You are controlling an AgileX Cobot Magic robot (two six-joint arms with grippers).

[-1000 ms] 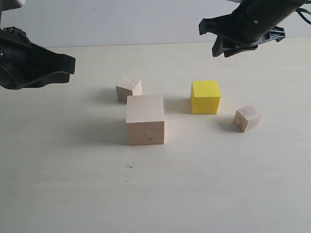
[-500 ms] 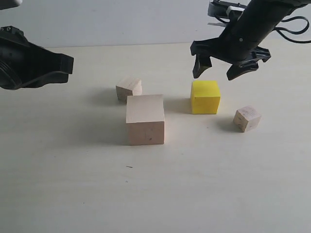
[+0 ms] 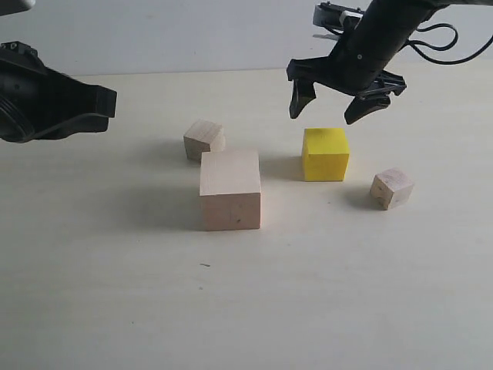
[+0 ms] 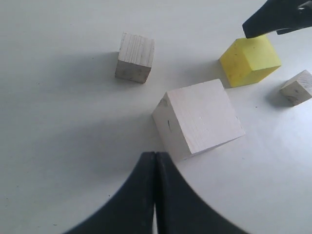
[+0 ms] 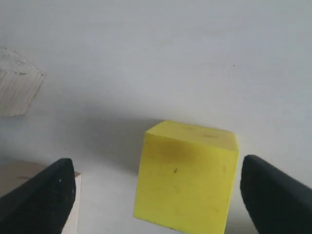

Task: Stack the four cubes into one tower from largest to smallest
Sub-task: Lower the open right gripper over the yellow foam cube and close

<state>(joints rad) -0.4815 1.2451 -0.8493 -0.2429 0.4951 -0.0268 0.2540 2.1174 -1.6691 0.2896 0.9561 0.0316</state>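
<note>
All four cubes lie apart on the table. The large pale wood cube (image 3: 230, 190) (image 4: 199, 118) stands in the middle. A small pale wood cube (image 3: 204, 139) (image 4: 135, 57) sits just behind it, with a clear gap between them. The yellow cube (image 3: 325, 154) (image 5: 186, 176) is to its right, and another small pale cube (image 3: 391, 188) (image 4: 297, 87) lies further right. My right gripper (image 3: 328, 106) (image 5: 158, 187) hangs open just above and behind the yellow cube, its fingers spread wider than the cube. My left gripper (image 4: 155, 158) (image 3: 108, 100) is shut and empty, raised at the far left.
The pale table (image 3: 246, 308) reaches back to a light wall (image 3: 192, 35). A cable (image 3: 454, 50) loops from the right arm at the top right.
My right gripper has come down and leftward from the top right and opened wide, now over the yellow cube. The left arm and all cubes have stayed put.
</note>
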